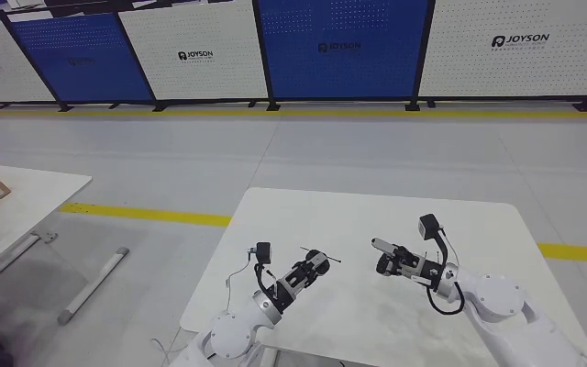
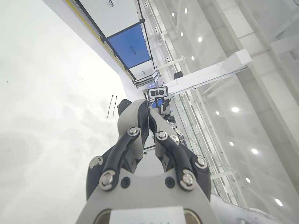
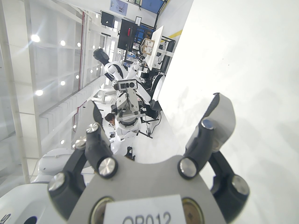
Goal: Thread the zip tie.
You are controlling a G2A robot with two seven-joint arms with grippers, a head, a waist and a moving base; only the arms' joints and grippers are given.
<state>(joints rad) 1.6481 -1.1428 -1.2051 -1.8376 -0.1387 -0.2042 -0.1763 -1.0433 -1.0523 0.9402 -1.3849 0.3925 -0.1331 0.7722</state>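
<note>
Zip tie, white table, blue panels

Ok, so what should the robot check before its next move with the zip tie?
1. Is the right gripper open and empty? Ok.
2. Is the left gripper shut? Ok.
3. Is the zip tie in sight beside the left gripper? Ok.
4. Is the left gripper pinching it, or does it lie on the table? Cannot tell.
5. Is the zip tie threaded into a loop? Not ok, it looks straight.
6. Are the two grippers apart, facing each other? Ok.
</note>
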